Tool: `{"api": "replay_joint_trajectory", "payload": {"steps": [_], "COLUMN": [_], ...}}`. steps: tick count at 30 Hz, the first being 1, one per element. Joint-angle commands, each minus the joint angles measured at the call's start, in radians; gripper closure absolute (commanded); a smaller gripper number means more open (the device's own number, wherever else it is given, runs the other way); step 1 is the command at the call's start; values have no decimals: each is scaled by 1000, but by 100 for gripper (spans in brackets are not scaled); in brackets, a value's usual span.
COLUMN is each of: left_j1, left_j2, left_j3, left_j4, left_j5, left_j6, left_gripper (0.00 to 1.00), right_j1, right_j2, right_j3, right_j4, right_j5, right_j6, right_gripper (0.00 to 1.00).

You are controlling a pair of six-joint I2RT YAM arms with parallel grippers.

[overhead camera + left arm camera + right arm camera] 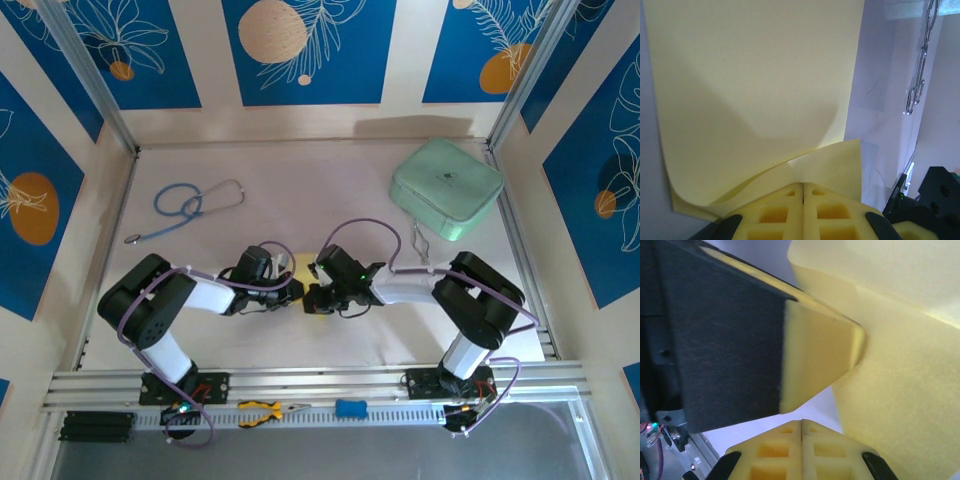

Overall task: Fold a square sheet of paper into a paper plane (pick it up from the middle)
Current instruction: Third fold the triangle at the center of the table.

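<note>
The square sheet of paper (750,75), pale yellow and plain, lies on the white table, its near edge curled up into a flap (832,162). My left gripper (803,185) is shut on that flap, pads pressed together. In the top view both grippers meet at the table's middle, the left gripper (297,290) tip to tip with the right gripper (313,298). My right gripper (802,421) is shut, the left gripper ahead of its tips and the paper (900,390) just to its right. The left gripper's yellow pad (815,355) hangs close above it. A paper plane is out of view.
A mint-green case (445,187) stands at the back right with a metal chain (919,70) trailing toward the middle. A blue stethoscope (190,203) lies at the back left. Yellow-handled pliers (262,412) and a small blue block (350,408) rest on the front rail.
</note>
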Motion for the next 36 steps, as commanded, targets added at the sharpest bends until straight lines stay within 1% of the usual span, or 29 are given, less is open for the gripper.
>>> {"api": "replay_joint_trajectory", "payload": {"steps": [1, 16, 26, 36], "left_j1": [-5, -6, -6, -6], "left_j2": [25, 35, 41, 41], "left_j3": [-24, -21, -27, -29], "left_j4": [-49, -60, -62, -58], "left_j5": [-27, -32, -40, -43], "left_j6": [27, 29, 21, 16], "left_gripper": [93, 94, 96, 96], "right_j1": [8, 5, 2, -3], "right_j2": [26, -9, -47, -121], "right_j3": [17, -107, -227, -327], "right_j4": [-46, 33, 158, 159], "right_j5": [-3, -30, -80, -58], "right_j6": [17, 55, 103, 113], "right_gripper": [97, 96, 94, 94]}}
